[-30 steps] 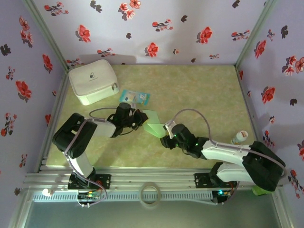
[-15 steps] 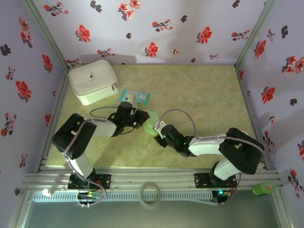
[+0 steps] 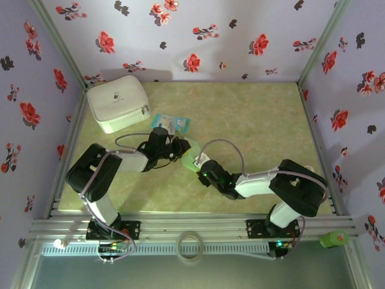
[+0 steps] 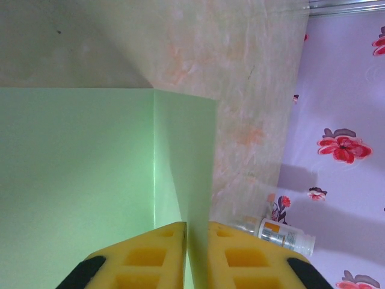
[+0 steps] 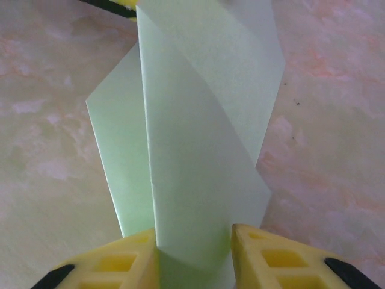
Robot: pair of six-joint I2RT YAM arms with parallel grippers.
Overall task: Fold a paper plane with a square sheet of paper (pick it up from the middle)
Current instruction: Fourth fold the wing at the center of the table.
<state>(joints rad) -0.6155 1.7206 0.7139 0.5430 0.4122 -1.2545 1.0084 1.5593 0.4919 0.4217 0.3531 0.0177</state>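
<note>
From above: pale green sheet of paper held up off the table, near the middle front, between the two claws. Left claw at its left edge, right claw at its near lower corner, both arms stretched low toward each other. White pouch in the far left corner. Small blue-and-white packet just behind the left claw, apart from the paper. Folds in the sheet too small to make out from up here.

Closer in, from the left wrist: yellow fingers almost together, pinched on the paper's edge, the sliver of gap taken up by the sheet. Broad flat panel on the left, a narrower flap on the right, a straight crease between them. Beyond, a small white bottle standing upright at the foot of the flowered wall.

From the right wrist: the same paper as a twisted band, running from the top of the frame down between that claw's yellow fingers. Jaws half apart, the band filling the gap from one finger to the other. Gripping or merely touching: cannot tell.
</note>
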